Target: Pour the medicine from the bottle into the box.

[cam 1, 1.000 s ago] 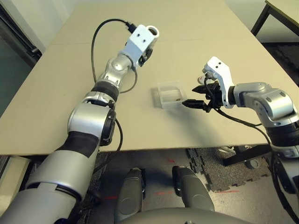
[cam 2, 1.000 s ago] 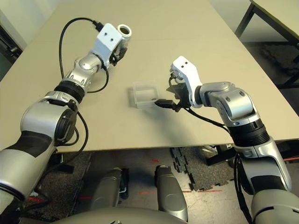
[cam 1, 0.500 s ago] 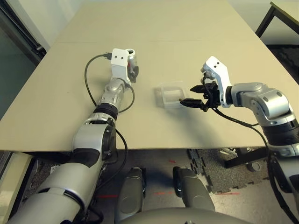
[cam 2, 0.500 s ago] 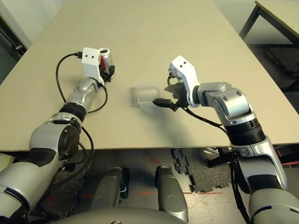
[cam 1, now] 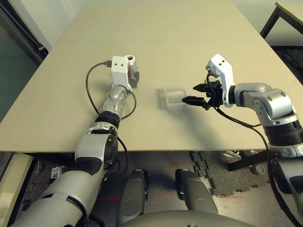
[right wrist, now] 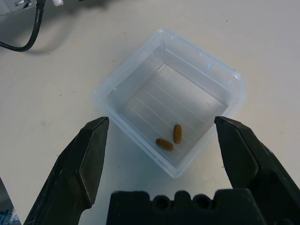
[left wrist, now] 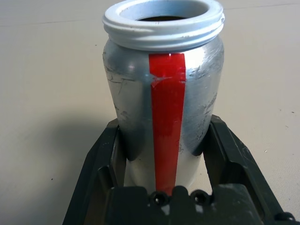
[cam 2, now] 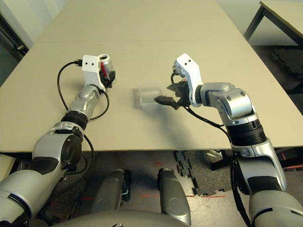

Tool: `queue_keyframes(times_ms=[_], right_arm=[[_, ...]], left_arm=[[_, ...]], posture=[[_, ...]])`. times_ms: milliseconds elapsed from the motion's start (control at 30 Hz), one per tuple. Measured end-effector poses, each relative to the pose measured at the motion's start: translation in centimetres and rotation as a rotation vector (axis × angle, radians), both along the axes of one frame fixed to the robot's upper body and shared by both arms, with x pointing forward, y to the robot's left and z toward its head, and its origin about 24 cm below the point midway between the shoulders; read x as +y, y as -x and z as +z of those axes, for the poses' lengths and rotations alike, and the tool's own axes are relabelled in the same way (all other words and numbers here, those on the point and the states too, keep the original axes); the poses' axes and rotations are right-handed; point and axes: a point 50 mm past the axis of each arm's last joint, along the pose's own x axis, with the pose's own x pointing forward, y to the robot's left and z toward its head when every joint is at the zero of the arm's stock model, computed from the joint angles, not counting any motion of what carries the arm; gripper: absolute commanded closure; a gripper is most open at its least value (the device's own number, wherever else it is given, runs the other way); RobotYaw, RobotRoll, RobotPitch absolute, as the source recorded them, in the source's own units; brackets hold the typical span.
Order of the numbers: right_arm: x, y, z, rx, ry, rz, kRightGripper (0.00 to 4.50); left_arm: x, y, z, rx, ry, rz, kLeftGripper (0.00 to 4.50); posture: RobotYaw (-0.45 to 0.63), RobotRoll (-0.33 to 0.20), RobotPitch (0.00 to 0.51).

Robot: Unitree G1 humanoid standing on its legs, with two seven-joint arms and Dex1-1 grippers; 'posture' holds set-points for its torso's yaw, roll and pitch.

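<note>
Overhead, in the left eye view, the left gripper [cam 1: 132,75] sits left of centre in the frame, clamped on the bottle [cam 1: 133,72], which stands upright at the table [cam 1: 66,85] surface. The box [cam 1: 174,96] lies at centre frame, well apart from the bottle. The right gripper [cam 1: 195,94] hovers just right of the box with its fingers spread and nothing between them.

Next, in the left wrist view, the bottle [left wrist: 163,93] occupies the centre of the frame, upright, capless, with a white threaded rim and a red vertical stripe on the silver body. Both black fingers [left wrist: 101,173] press against its lower sides.

Finally, in the right wrist view, the box [right wrist: 171,101] lies at centre frame on the table [right wrist: 56,70], between the two wide-apart fingers [right wrist: 79,173] but not touched by them. The medicine [right wrist: 171,138], two brown oblong pills, rests on the ribbed bottom toward the lower corner of the box. A black cable [right wrist: 23,33] crosses the upper left of the frame.
</note>
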Motion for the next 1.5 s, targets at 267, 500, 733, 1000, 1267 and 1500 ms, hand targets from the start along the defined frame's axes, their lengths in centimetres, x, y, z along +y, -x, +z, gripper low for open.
queue_keyframes(times_ms=[267, 500, 733, 1000, 1267, 1500], right_arm=[[-0.3, 0.0, 0.0, -0.002, 0.008, -0.007, 0.00], [-0.5, -0.1, 0.0, -0.005, 0.008, -0.009, 0.00], [-0.5, -0.2, -0.1, -0.003, 0.005, -0.011, 0.00], [-0.5, -0.2, 0.0, -0.003, 0.003, -0.007, 0.00], [-0.8, -0.2, 0.1, -0.005, 0.008, -0.009, 0.00], [-1.1, -0.2, 0.4, -0.015, -0.010, -0.024, 0.00]], left_arm=[[0.1, 0.2, -0.4, 0.003, 0.018, -0.002, 0.60], [0.1, 0.3, -0.7, 0.010, 0.022, -0.004, 0.05], [0.0, 0.3, -0.6, 0.007, 0.025, -0.015, 0.05], [0.2, 0.4, -0.3, -0.010, 0.032, -0.030, 0.05], [1.3, 1.2, 0.0, -0.002, 0.037, -0.040, 0.05], [2.0, 2.4, 0.6, 0.019, 0.027, -0.055, 0.05]], posture=[[0.05, 0.000, 0.128], [0.05, 0.000, 0.120], [0.05, 0.000, 0.115], [0.06, 0.000, 0.115], [0.07, 0.000, 0.125], [0.09, 0.000, 0.131]])
